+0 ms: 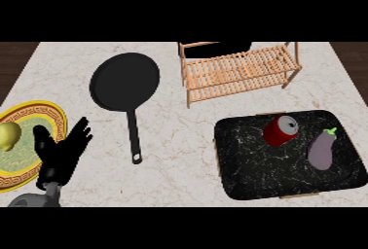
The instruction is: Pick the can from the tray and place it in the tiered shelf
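Red can standing upright on the black marbled tray beside a purple eggplant, with the wooden tiered shelf behind, a black frying pan to the left, and the left hand resting open, fingers straight, over a gold-rimmed plate holding a yellow-green fruit.

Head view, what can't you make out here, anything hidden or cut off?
- Right hand: shows nowhere in the head view.
- Left hand: its forearm is cut off by the lower edge.
- Yellow plate: left part runs past the left edge; the left hand covers part of it.
- Tiered shelf: its top is cut off by the upper edge.
- Can: label too small to read.
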Available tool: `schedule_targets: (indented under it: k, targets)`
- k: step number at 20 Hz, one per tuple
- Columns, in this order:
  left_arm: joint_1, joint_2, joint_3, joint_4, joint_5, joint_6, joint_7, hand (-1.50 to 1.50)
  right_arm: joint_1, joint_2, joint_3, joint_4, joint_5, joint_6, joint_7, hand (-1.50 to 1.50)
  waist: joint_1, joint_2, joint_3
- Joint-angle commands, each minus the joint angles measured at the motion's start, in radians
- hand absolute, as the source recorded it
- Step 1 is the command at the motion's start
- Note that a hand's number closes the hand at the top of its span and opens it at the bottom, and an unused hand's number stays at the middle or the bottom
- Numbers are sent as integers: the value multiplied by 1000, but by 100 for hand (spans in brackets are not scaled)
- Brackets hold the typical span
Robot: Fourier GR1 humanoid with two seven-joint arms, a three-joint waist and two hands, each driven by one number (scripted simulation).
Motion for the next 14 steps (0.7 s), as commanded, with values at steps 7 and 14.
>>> schedule_targets:
  k: [7,14]
  targets:
    - [-8,-21,4,7,-27,-26,13,0,177,-35,108,-465,160,16,410,-150,7,2,-1]
    - [10,-46,-8,-22,-57,-6,23,0,-52,-44,220,-619,389,-119,947,-150,31,4,-1]
